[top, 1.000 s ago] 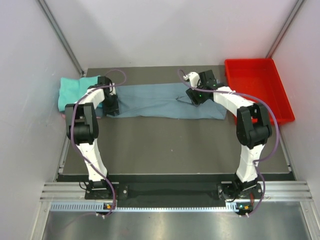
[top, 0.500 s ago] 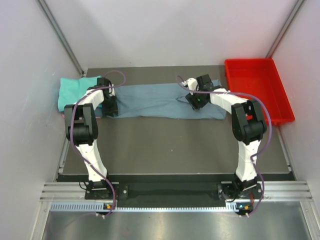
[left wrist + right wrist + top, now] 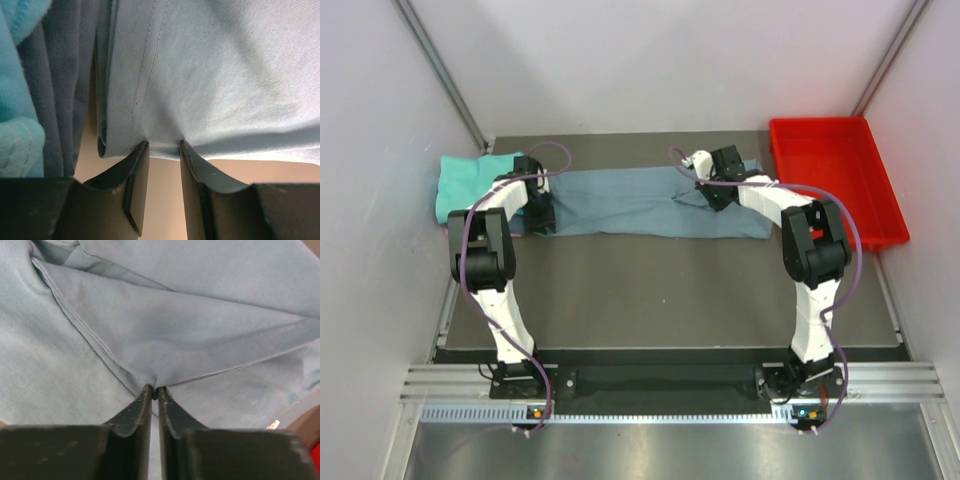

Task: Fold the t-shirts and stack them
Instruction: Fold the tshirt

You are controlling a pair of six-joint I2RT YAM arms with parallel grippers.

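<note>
A dusty grey-blue t-shirt lies stretched in a long band across the back of the dark mat. My left gripper is at its left end; in the left wrist view the gripper has its jaws part-way closed on the shirt's layered hem, which puckers at both tips. My right gripper is over the right part. In the right wrist view it is shut tight on a pinched fold of the shirt by a stitched hem. A bright teal t-shirt lies folded at the far left.
A red plastic tray stands at the back right, close to the shirt's right end. The teal cloth sits just left of my left fingers. Grey walls close in the mat on both sides and behind.
My right gripper has shifted slightly toward the back and closed its jaws onto a fold of the grey-blue shirt. The left gripper has stayed still on the hem.
</note>
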